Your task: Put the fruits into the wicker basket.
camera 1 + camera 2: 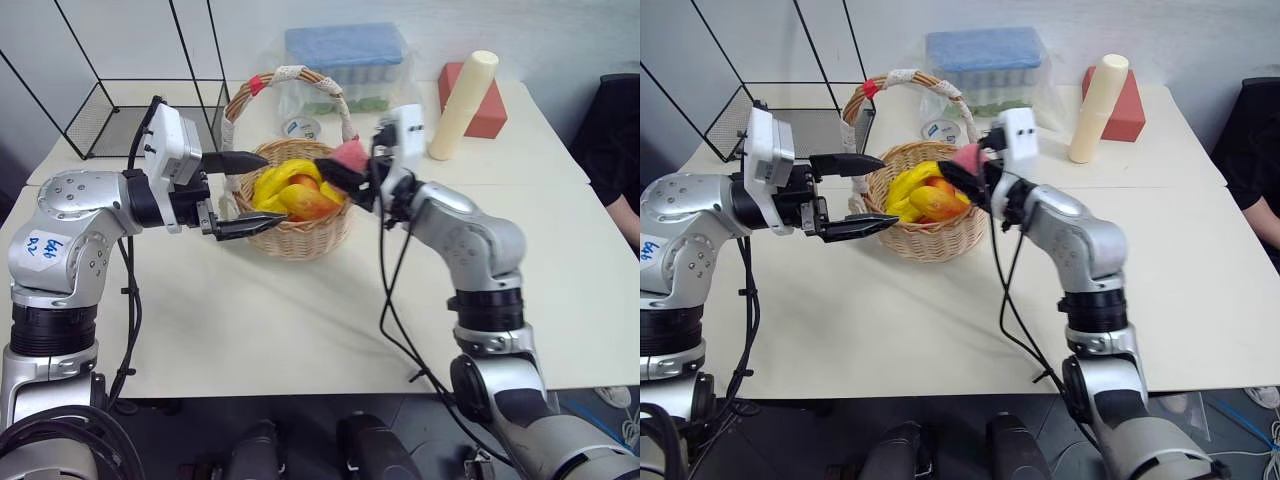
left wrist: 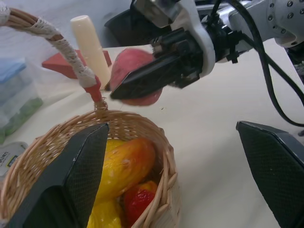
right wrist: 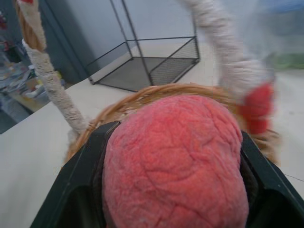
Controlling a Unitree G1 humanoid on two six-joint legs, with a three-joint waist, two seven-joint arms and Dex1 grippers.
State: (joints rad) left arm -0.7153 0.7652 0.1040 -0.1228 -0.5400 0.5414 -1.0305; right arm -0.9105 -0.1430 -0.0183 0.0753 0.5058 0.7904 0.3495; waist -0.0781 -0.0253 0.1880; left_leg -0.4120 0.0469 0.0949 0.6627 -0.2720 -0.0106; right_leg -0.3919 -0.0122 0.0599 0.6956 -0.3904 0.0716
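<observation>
The right gripper (image 1: 340, 172) pinches a pink-red peach (image 3: 175, 161) at the wicker basket (image 1: 300, 235)'s right rim, above the mango (image 2: 126, 166) and bananas (image 1: 275, 180) inside. The left gripper (image 1: 240, 192) gapes wide at the basket's left rim, gripping nothing.

On the pale table (image 1: 300, 330), the round tan wicker basket (image 1: 300, 235) holds yellow bananas (image 1: 275, 182) and an oblong orange-red mango (image 1: 310, 203). The right gripper (image 1: 340, 168) grips a pink-red peach (image 1: 352, 155) just above the basket's right rim. The left gripper (image 1: 245, 192), jaws spread wide, hovers at the basket's left side.
</observation>
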